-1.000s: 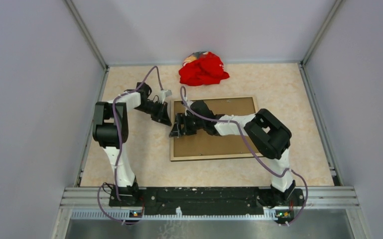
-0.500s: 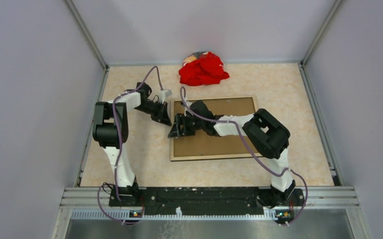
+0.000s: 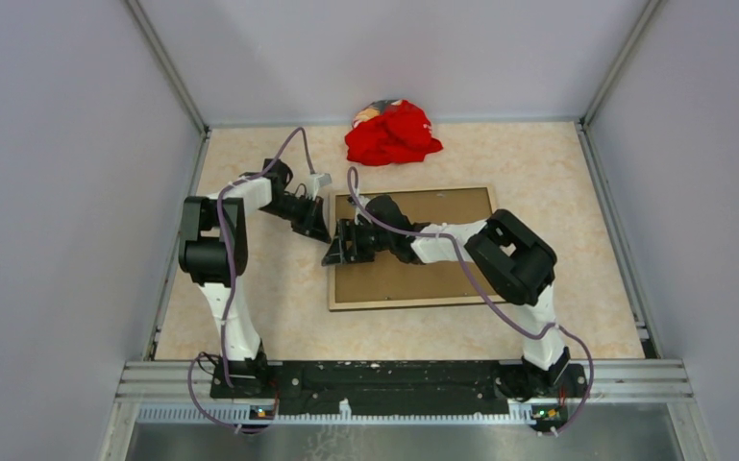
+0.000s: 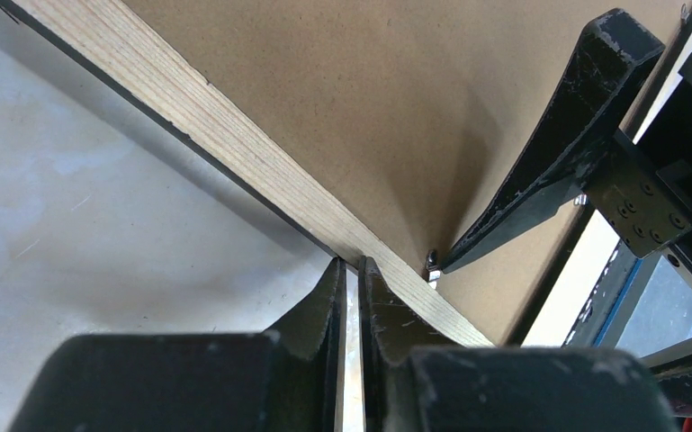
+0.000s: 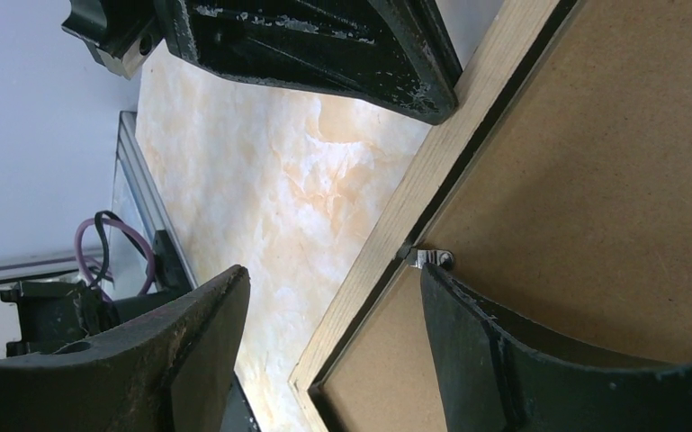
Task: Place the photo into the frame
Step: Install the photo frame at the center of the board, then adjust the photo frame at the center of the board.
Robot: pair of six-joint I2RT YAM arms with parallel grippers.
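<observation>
Frame laid back-up at desk centre, backing sheet seated | photo not seen, insertion unconfirmed | left claw closed at frame's left edge | right claw held open astride it, tab fastening judged outstanding

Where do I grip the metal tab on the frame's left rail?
Likely its end over the backing board, coming in low from the board side: the metal tab is tiny and lies flat against the frame rail, leaving little to pinch from above.
</observation>
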